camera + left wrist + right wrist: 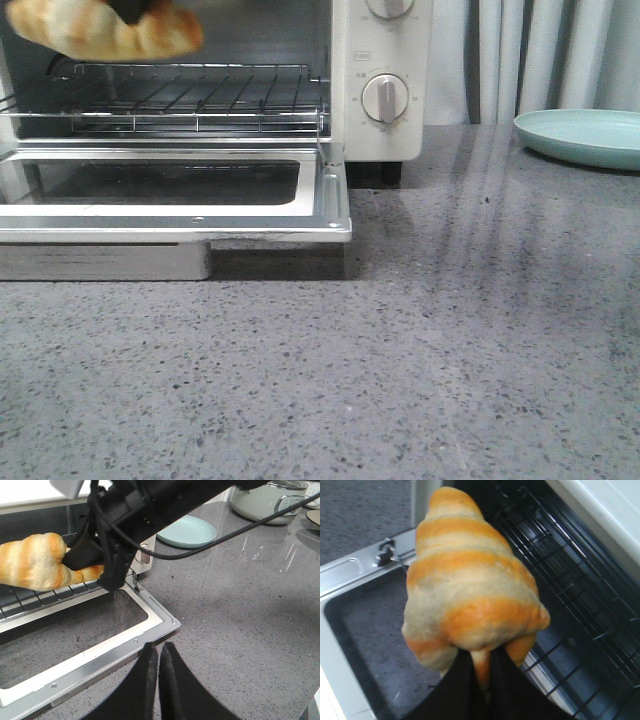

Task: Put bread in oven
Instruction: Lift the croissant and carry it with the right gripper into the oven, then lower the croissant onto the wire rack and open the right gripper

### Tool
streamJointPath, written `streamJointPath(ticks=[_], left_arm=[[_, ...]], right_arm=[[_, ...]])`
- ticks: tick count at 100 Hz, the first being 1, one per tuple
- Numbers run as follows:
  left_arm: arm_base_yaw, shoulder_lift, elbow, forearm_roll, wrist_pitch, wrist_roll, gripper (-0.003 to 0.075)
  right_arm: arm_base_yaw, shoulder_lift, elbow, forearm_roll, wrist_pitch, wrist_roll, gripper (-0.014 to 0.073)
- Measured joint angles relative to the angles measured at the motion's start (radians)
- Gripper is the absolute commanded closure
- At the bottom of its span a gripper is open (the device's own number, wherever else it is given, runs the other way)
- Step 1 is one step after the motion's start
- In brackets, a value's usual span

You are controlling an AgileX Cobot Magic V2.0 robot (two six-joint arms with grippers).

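The bread (pixel 105 32), a golden-orange croissant roll with cream stripes, hangs in the oven's opening above the wire rack (pixel 190 95). My right gripper (pixel 481 667) is shut on it; the bread (pixel 470 585) fills the right wrist view, and it also shows in the left wrist view (pixel 35 562) held by the black arm. The white oven (pixel 380 80) stands at the back left with its glass door (pixel 170 190) folded down flat. My left gripper (pixel 158 652) is shut and empty, out of sight in the front view.
A pale green plate (pixel 585 135) lies on the grey speckled counter at the right; it also shows in the left wrist view (pixel 190 530). A pale green pot (pixel 267 500) stands further back. Curtains hang behind the counter.
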Motion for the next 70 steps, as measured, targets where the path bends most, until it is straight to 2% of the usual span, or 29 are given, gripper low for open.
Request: streamJointPath(ticks=[35, 41, 48, 63, 70], left_arm=[[0.0, 0.0, 0.0, 0.0, 0.002, 0.0, 0.0741], [0.0, 0.0, 0.0, 0.002, 0.002, 0.0, 0.0742], [0.0, 0.0, 0.0, 0.002, 0.002, 0.0, 0.0742], [0.0, 0.0, 0.0, 0.002, 0.002, 0.0, 0.0742], [0.0, 0.0, 0.0, 0.002, 0.002, 0.0, 0.0742]], right_arm=[[-0.048, 0.044, 0.0, -0.025, -0.059, 0.036, 0.0668], [-0.048, 0.044, 0.0, -0.025, -0.061, 0.036, 0.0638], [-0.048, 0.044, 0.0, -0.025, -0.061, 0.036, 0.0547], [-0.048, 0.044, 0.0, -0.025, -0.061, 0.036, 0.0171], [-0.048, 0.044, 0.0, -0.027, -0.061, 0.036, 0.006]])
